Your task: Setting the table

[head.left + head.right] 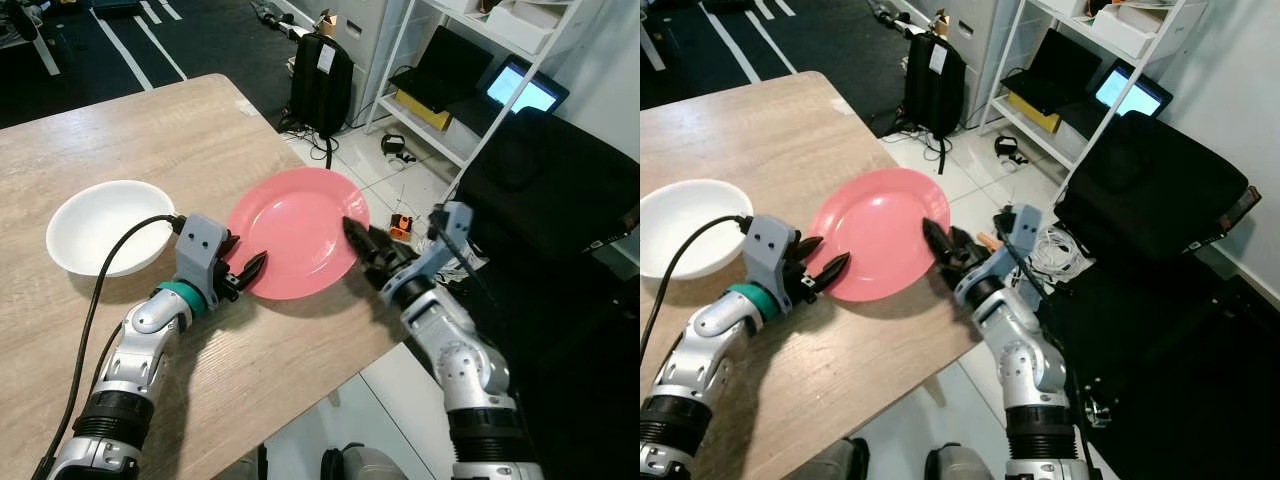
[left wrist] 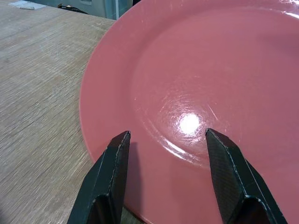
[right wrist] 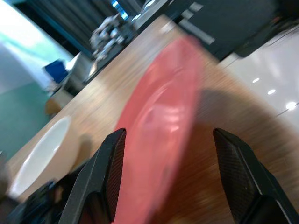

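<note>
A pink plate (image 1: 295,230) lies on the wooden table (image 1: 150,140) close to its right edge. My left gripper (image 1: 246,255) is open at the plate's near-left rim, and in the left wrist view its fingertips are both over the face of the plate (image 2: 210,84). My right gripper (image 1: 358,235) is open at the plate's right rim, coming in from beyond the table edge. The right wrist view shows the plate (image 3: 159,126) edge-on between that gripper's fingers (image 3: 238,172). A white bowl (image 1: 105,225) sits to the left of the plate.
The table's right edge drops to a white tiled floor (image 1: 400,180). A black backpack (image 1: 322,85) stands on the floor by the far corner. A white shelf unit (image 1: 460,70) and a black bag (image 1: 560,190) are on the right. A black cable (image 1: 100,280) trails over the table.
</note>
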Robot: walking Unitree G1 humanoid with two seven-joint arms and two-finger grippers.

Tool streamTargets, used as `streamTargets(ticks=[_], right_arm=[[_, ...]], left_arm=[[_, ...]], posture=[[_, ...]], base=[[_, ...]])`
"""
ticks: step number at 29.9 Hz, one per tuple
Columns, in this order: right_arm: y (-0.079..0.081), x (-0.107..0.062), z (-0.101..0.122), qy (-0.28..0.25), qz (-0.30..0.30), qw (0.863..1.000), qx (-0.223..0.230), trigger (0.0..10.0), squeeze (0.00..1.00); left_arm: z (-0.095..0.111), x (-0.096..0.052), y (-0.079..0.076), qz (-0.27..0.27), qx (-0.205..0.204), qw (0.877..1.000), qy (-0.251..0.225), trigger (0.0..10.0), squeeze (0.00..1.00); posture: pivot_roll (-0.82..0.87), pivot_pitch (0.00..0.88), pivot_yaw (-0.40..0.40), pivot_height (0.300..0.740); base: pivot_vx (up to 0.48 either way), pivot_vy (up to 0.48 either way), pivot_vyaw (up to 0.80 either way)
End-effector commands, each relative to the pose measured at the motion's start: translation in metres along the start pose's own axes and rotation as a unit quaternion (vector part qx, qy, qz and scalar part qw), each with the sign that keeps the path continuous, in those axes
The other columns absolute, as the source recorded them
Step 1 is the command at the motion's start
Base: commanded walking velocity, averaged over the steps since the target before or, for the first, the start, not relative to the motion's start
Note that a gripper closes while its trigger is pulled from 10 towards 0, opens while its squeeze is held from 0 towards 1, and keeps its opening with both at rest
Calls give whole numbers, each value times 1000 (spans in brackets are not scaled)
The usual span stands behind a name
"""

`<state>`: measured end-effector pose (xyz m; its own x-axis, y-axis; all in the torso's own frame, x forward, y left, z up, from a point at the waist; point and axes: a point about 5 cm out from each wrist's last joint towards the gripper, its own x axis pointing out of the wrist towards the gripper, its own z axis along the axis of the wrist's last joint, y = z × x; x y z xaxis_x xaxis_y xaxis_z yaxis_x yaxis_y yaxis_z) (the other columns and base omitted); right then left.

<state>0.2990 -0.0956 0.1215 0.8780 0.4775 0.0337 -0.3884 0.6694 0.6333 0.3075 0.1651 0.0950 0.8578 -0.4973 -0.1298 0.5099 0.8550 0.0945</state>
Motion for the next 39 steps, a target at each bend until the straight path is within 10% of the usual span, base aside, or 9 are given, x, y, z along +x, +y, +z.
streamTargets(ticks=[1,5,6,9,10,11,12,39], right_arm=[[3,-1,-7,23,14,1000,3,10000,0],[8,0,-16,49,26,998,10,10000,0],[8,1,-20,56,26,998,18,7137,0],[7,4,-22,52,17,998,32,5176,0],[5,7,-23,47,3,998,47,2392,0],[5,7,-23,47,3,998,47,2392,0],[3,9,-24,41,-8,997,59,0,0],[1,11,-16,16,-12,996,91,0,0]], left_arm=[[-27,-6,-8,-6,-26,998,55,10000,16],[-27,-6,-8,-6,-26,998,54,10000,16],[-27,-6,-8,-5,-26,998,54,10000,16],[-26,-5,-8,-5,-26,998,53,10000,16],[-26,-5,-7,-4,-27,998,53,10000,16],[-26,-5,-7,-4,-27,998,53,10000,16],[-26,-5,-7,-4,-27,998,52,10000,12],[-14,-1,-2,14,-14,999,28,10000,0]], posture=[[90,24,-32,740],[92,26,-32,740],[92,26,-34,740],[95,29,-35,740],[98,29,-35,740],[98,29,-35,740],[100,30,-35,740],[98,29,-31,740]], base=[[0,0,0],[0,0,0],[0,0,0],[0,0,0],[0,0,0],[0,0,0],[0,0,0],[0,0,0]])
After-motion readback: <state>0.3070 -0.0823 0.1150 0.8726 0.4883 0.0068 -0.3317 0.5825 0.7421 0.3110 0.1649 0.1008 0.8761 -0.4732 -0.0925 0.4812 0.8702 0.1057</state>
